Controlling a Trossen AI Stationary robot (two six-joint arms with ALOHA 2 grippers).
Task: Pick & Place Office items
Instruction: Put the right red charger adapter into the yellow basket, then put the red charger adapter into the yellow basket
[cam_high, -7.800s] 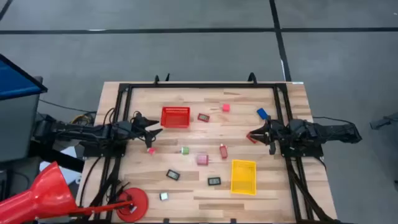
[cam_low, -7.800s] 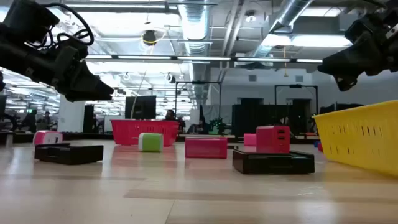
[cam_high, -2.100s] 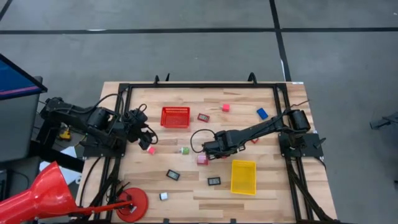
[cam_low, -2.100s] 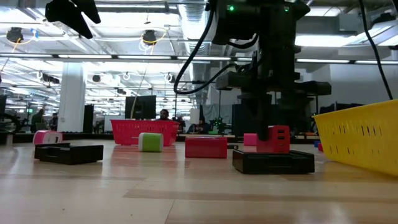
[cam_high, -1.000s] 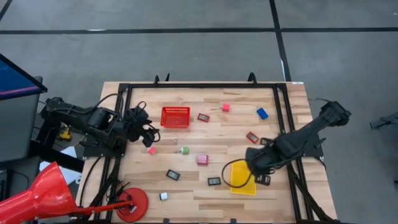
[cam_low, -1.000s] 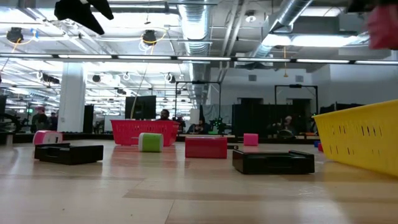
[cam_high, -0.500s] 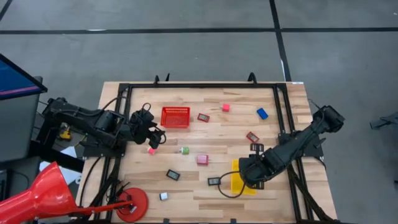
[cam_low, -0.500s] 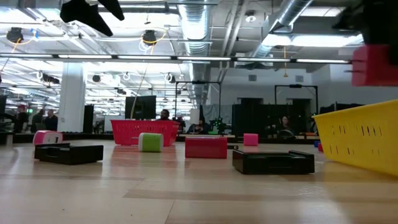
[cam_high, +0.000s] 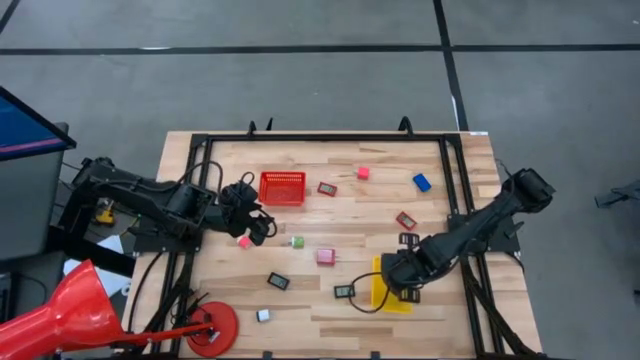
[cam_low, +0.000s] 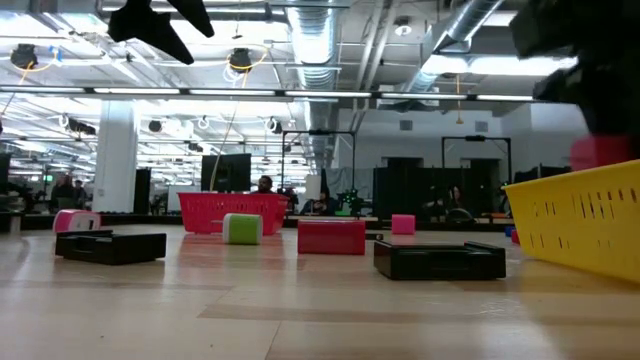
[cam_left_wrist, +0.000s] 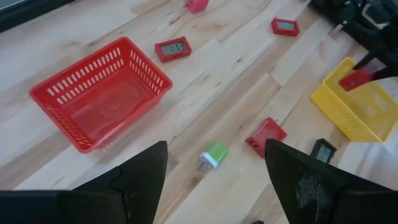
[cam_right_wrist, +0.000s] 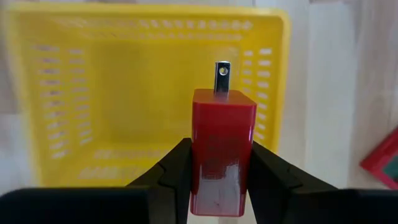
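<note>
Writing: none legible. Right claw pinching red plug block over yellow bin; left claw spread.

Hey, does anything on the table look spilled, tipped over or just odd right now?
Nothing stands out. Small items lie scattered flat on the table, both baskets sit upright, and the right gripper holds a red block over the yellow bin.

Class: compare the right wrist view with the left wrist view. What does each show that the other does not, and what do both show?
Only the right wrist view shows the metal prong on the red block. Only the left wrist view shows the red mesh basket and a green block. Both show the yellow bin and the right hand shut on the red block above it.
</note>
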